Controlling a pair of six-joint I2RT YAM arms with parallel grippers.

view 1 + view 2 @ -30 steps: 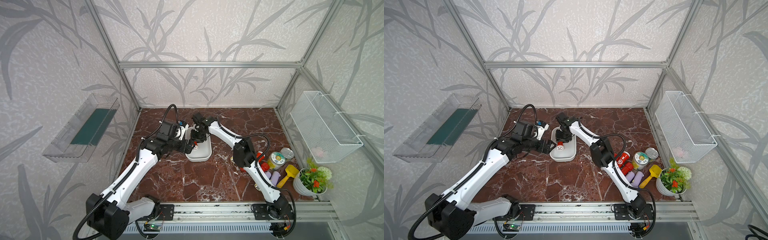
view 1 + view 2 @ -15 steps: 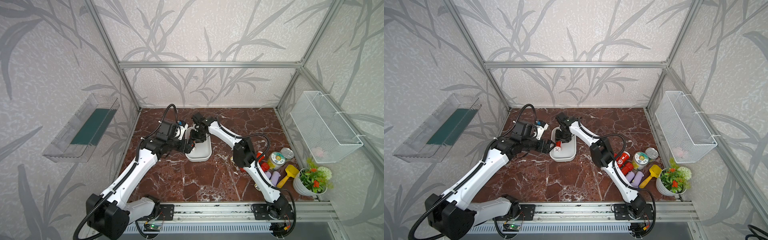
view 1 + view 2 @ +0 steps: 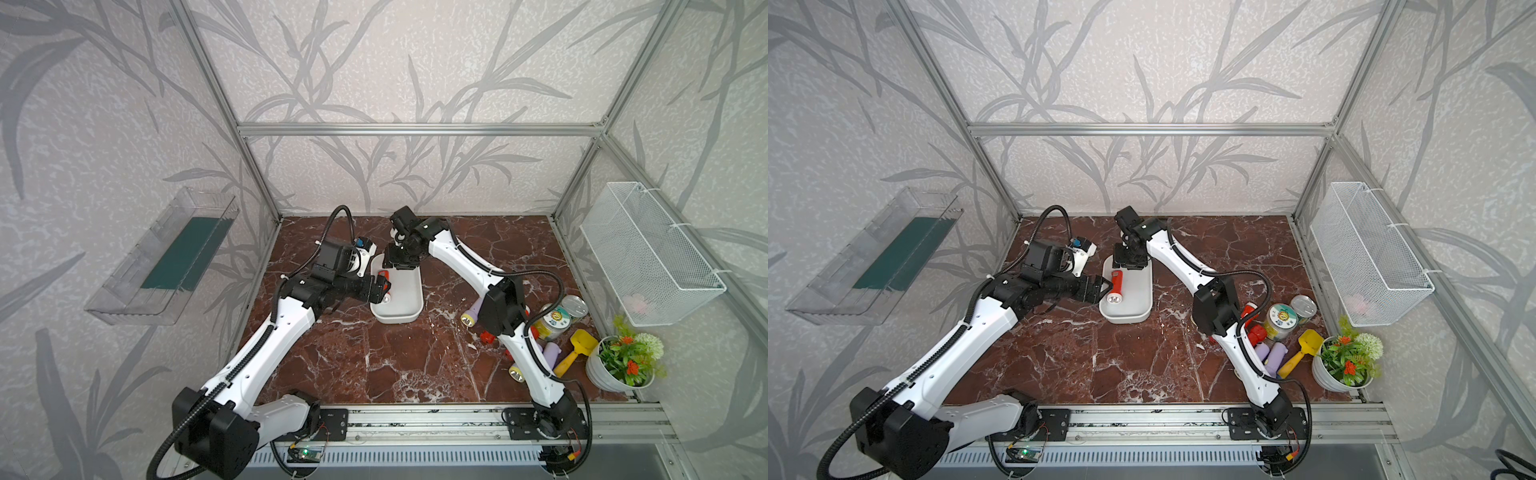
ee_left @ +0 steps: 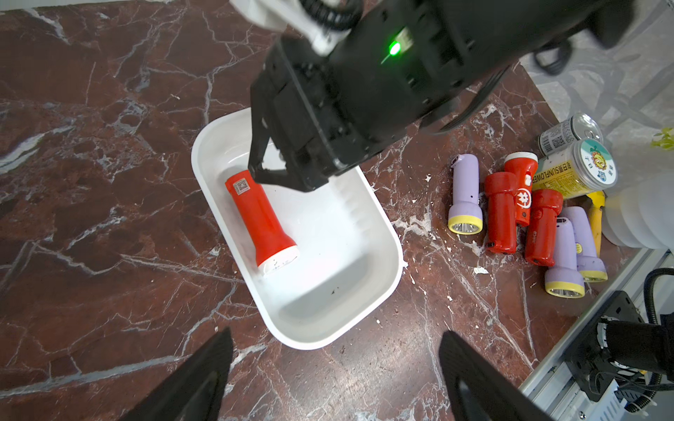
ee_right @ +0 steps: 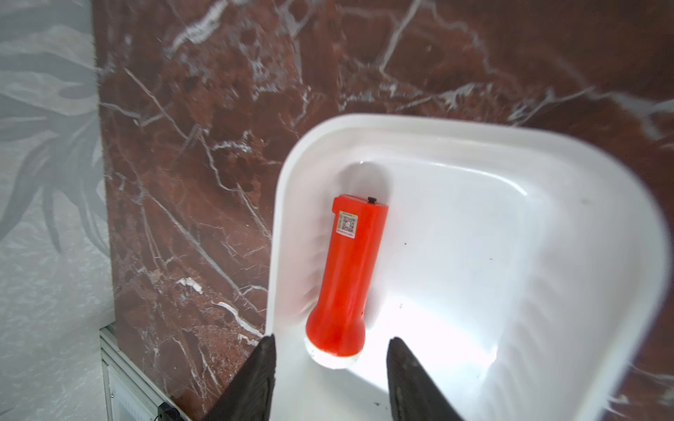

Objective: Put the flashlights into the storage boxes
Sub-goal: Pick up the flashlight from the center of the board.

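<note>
One red flashlight [image 5: 350,269] lies flat in the white storage box [image 4: 328,291], its head toward the near end; it also shows in a top view [image 3: 1116,286]. My right gripper [image 5: 332,338] hangs over the box's far end [image 3: 1129,259], open, jaws well above the flashlight without touching it. My left gripper [image 4: 335,335] is open and empty, high beside the box's left side [image 3: 1100,289]. Several more flashlights, red [image 4: 503,211] and lavender [image 4: 465,193], lie in a loose pile on the marble at the right.
Beside the pile are a round-lidded jar [image 4: 576,171], a tin can [image 4: 569,133], a yellow toy shovel [image 3: 1300,353] and a flower pot [image 3: 1343,365]. A wire basket [image 3: 1370,257] hangs on the right wall. A clear bin [image 3: 876,257] hangs on the left wall.
My right gripper's jaws have spread and let go of the red flashlight, which now lies flat in the box. The left arm has stayed put.
</note>
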